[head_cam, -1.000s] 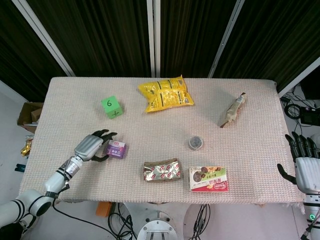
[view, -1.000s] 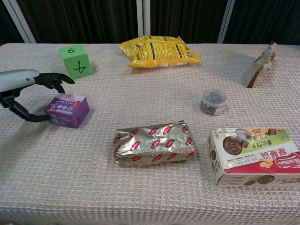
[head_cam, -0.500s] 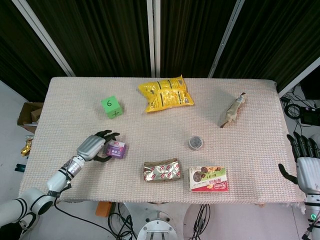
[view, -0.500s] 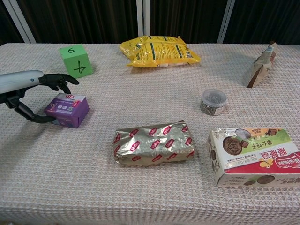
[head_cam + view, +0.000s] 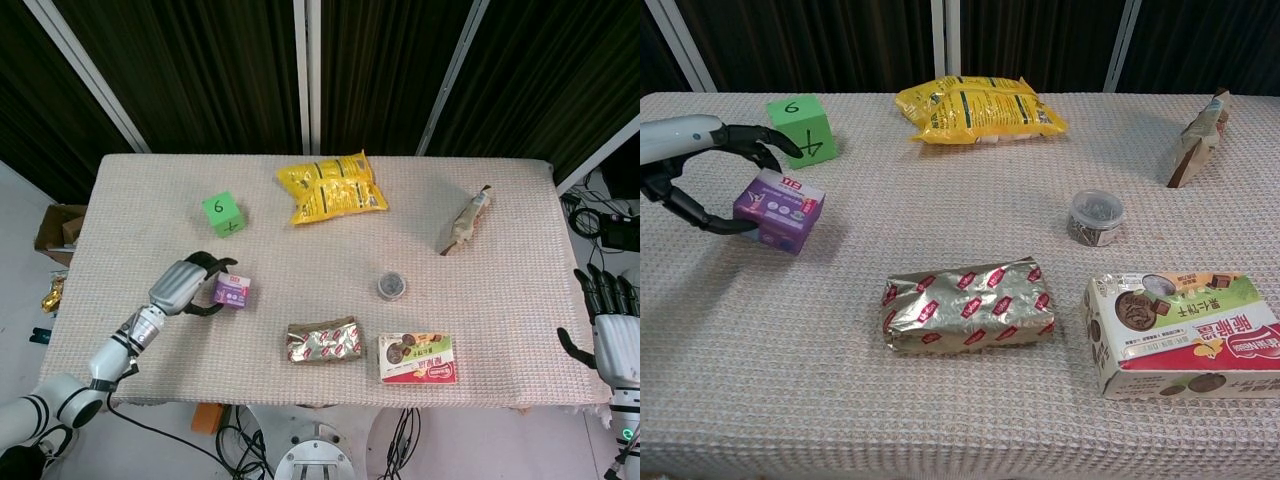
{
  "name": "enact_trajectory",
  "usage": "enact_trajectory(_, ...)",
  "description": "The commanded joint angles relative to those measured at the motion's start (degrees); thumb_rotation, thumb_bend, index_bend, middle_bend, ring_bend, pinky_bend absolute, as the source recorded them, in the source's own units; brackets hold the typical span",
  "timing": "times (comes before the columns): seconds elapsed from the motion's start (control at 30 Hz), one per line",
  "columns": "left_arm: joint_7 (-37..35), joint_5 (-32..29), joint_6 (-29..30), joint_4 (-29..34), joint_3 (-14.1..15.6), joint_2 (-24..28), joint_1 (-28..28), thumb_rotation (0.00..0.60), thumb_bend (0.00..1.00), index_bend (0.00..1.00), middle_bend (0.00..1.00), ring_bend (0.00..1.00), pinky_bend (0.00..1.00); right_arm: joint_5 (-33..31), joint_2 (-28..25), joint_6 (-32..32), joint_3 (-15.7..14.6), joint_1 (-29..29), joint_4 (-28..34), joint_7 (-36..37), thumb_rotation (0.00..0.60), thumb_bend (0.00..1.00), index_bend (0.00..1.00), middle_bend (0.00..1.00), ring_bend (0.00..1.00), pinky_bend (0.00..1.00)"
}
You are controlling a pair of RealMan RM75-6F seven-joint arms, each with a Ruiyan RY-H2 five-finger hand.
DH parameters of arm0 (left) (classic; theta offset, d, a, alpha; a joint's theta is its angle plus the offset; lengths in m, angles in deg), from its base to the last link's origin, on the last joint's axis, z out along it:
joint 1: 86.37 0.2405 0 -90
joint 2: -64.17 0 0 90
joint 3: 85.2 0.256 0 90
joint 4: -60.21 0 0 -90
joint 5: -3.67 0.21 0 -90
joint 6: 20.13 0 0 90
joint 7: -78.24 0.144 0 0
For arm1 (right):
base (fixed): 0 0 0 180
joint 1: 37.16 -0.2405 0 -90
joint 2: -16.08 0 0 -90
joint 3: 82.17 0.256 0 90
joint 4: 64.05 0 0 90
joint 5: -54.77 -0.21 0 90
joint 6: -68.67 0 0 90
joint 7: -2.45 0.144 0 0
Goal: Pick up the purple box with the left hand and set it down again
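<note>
The left hand (image 5: 700,170) grips the purple box (image 5: 780,210) between thumb and fingers, seemingly raised just off the desk (image 5: 960,400) near its left edge. Pickup looks done; setting down remains.

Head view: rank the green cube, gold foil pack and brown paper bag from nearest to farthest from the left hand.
1. Green cube: just behind the left hand.
2. Gold foil pack: near the front edge, towards the middle.
3. Brown paper bag: far right side.
</note>
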Motion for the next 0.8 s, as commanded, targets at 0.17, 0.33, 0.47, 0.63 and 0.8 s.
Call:
enact_trajectory(0.17, 16.27, -2.86, 2.08, 7.9, -2.85, 6.34, -0.01, 0.6, 0.3, 0.18, 0.73, 0.27, 0.17, -0.07, 0.14, -0.12, -0.08, 0.06, -0.42, 0.43, 0.6, 0.2, 0.0, 0.0, 0.0, 0.0)
enact_trajectory(0.33, 33.58, -5.15, 1.34, 12.41, -2.74, 7.68, -0.14, 0.6, 0.3, 0.18, 0.75, 0.29, 0.17, 0.17, 0.1, -0.03, -0.2, 0.11, -0.34, 0.28, 0.6, 0.2, 0.0, 0.0, 0.0, 0.0)
enact_trajectory(0.47, 45.37, -9.16, -0.85, 16.98, -3.04, 9.07, -0.96, 0.6, 0.3, 0.18, 0.75, 0.29, 0.17, 0.3, 0.05, 0.04, -0.21, 0.11, -0.08, 0.0, 0.6, 0.2, 0.0, 0.0, 0.0, 0.0)
enact_trajectory(0.63, 65.36, -21.93, -4.66, 26.69, -3.25, 12.74, -3.42, 0.6, 0.3, 0.17, 0.76, 0.3, 0.17, 0.2, 0.13, -0.18, -0.23, 0.02, 0.01, -0.4, 0.6, 0.2, 0.0, 0.0, 0.0, 0.0)
enact_trajectory(0.8, 81.32, -35.05, -3.11, 32.37, -2.35, 12.43, -7.35, 0.6, 0.3, 0.17, 0.77, 0.31, 0.17, -0.13, 0.52, -0.93, -0.34, -0.19, -0.38, -0.21, 0.6, 0.2, 0.0, 0.0, 0.0, 0.0)
